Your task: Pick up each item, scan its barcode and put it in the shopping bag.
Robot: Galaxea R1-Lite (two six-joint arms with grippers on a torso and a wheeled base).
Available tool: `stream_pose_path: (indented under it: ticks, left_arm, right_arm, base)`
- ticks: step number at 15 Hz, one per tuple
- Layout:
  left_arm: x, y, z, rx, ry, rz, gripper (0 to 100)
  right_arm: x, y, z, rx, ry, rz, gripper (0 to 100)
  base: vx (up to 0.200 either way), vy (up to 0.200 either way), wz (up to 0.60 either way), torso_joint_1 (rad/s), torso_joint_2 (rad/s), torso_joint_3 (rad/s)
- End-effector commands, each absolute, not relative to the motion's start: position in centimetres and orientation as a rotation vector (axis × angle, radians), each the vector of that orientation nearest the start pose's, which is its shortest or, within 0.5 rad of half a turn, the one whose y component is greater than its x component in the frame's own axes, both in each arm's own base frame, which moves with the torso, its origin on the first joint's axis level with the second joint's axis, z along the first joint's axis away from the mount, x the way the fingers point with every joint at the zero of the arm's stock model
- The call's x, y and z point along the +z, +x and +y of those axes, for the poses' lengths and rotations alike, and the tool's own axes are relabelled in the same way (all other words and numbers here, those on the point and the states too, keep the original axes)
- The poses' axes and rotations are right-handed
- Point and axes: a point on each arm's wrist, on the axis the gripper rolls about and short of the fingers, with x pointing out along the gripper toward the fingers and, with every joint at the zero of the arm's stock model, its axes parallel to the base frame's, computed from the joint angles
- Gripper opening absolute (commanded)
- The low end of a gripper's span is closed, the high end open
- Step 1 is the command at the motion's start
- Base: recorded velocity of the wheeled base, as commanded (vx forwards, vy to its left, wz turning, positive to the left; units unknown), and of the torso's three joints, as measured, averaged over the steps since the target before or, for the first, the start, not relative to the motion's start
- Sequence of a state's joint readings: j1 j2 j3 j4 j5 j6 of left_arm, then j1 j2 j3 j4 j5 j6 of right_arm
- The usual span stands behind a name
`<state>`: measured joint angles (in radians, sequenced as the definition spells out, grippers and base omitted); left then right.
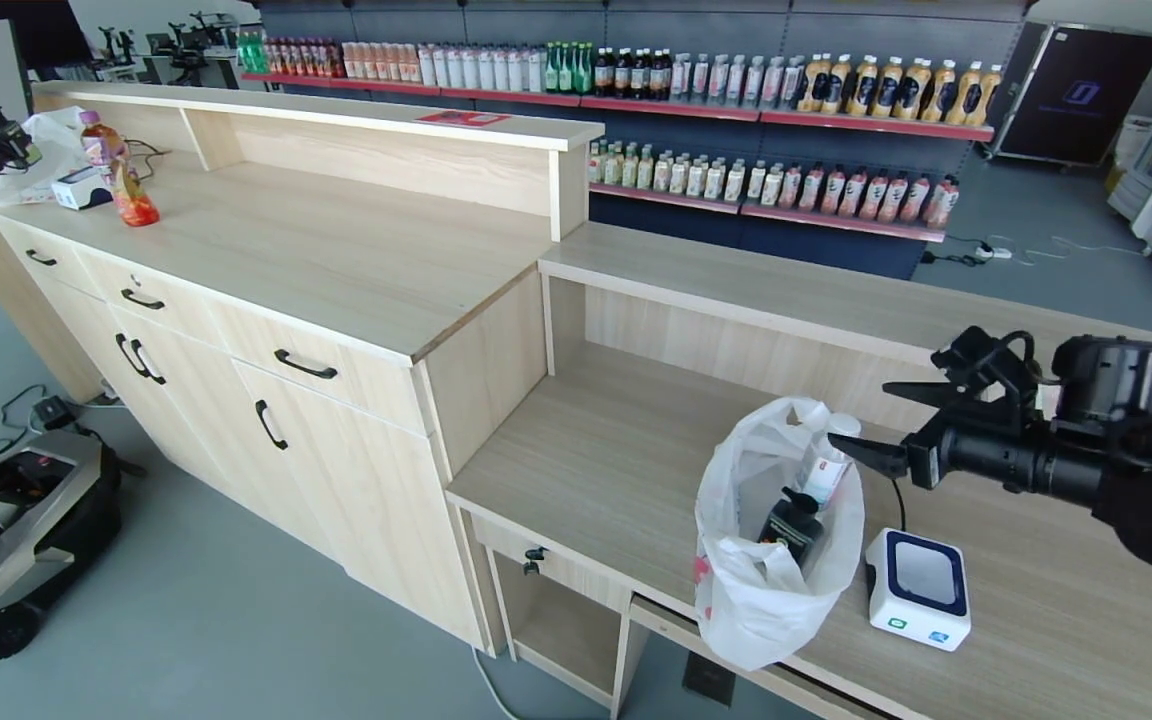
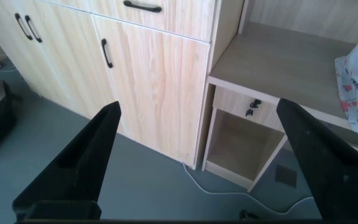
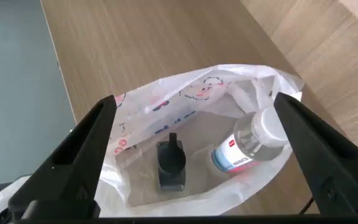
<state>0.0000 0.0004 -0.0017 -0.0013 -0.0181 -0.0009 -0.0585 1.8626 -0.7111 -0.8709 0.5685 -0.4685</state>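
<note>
In a shop with shelves (image 1: pixel 636 100) of drinks behind, the wooden counter (image 1: pixel 616 450) carries a white shopping bag (image 1: pixel 766 590) and, just beside it, a barcode scanner (image 1: pixel 918 588). In the bag are a black pump bottle (image 3: pixel 170 163) and a clear bottle (image 3: pixel 248 144) with a white cap. The right tool (image 1: pixel 861 420) hangs above the bag, released and empty. The left tool (image 2: pixel 199 104), also released, is over the grey floor (image 2: pixel 135 180) near the cabinet (image 2: pixel 160 81).

Light: bright and even across the worktop (image 1: pixel 616 440)
Shadows: soft, faint
Glare: mild sheen on the shopping bag (image 1: pixel 746 600)
Edges: head view bows outward
Blur: near fingers (image 3: pixel 73 168) slightly soft
</note>
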Motion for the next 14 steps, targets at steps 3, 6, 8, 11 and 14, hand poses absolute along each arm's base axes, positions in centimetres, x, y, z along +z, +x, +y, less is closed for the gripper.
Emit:
stream_pose_path:
  ticks: [3,6,8,11,14]
  left_arm:
    - [7.6,-2.3,0.0,-0.018,-0.002,-0.003,100]
    - [7.6,-2.3,0.0,-0.018,-0.002,-0.003,100]
    - [7.6,-2.3,0.0,-0.018,-0.002,-0.003,100]
    - [7.6,-2.3,0.0,-0.018,-0.002,-0.003,100]
    - [7.6,-2.3,0.0,-0.018,-0.002,-0.003,100]
  right_arm:
    - [21.6,25.4,-4.3,0.195,-0.5,-0.033,100]
    - [24.0,23.1,-4.9,0.022,-0.452,-0.03,100]
    - [24.8,21.1,-4.9,-0.065,-0.441,0.019,100]
    - [25.3,18.6,-4.5,-0.158,-0.436,0.064,100]
    - [23.1,16.2,-3.9,-0.167,-0.277,0.092,100]
  base:
    - [0.0,0.0,-0.6,-0.053,0.11,0.054]
    - [0.0,0.0,-0.6,0.01,0.0,0.005]
    - [0.0,0.0,-0.6,-0.007,0.0,0.0]
    - [0.0,0.0,-0.6,0.005,0.0,-0.001]
    - [0.0,0.0,0.0,0.0,0.0,0.0]
